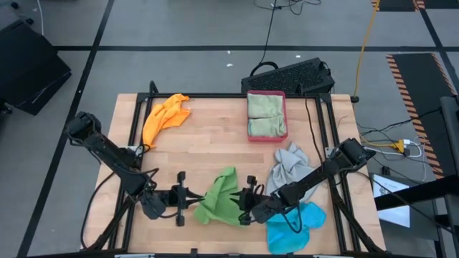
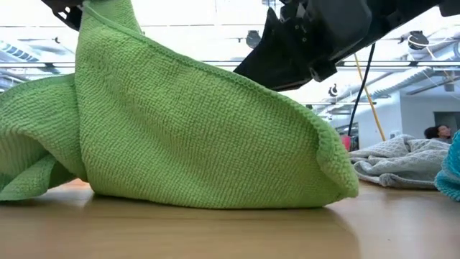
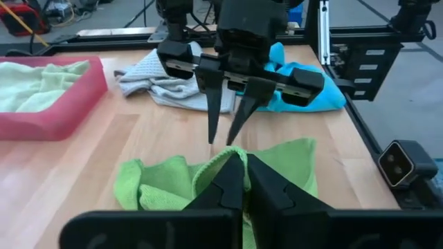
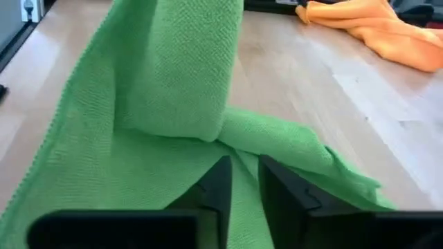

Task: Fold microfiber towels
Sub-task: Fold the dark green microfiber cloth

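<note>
A bright green towel (image 1: 219, 197) lies near the table's front edge, between my two grippers. My left gripper (image 3: 239, 173) comes at it from the left and is shut on a raised part of it. In the low view the green towel (image 2: 201, 129) rises like a tent to its upper left. Facing the left one, my right gripper (image 3: 221, 142) is open just above the towel's right side, with nothing between its fingers. In the right wrist view the green towel (image 4: 173, 90) stands up ahead of my right gripper (image 4: 242, 190). My left gripper pinches a raised fold at the green towel's left side (image 3: 232, 158) between its two fingers. The fingers come from the table's left, slanting a little downward. The pinched part is lifted; the towel slopes down from it, and its lower part (image 2: 215, 194) rests on the table.
An orange towel (image 1: 165, 118) lies at the far left. A pink-red tray (image 1: 267, 94) at the far middle holds pale sage towels. A grey towel (image 1: 290, 165) and a blue towel (image 1: 294, 226) lie right of the green one, under the right arm.
</note>
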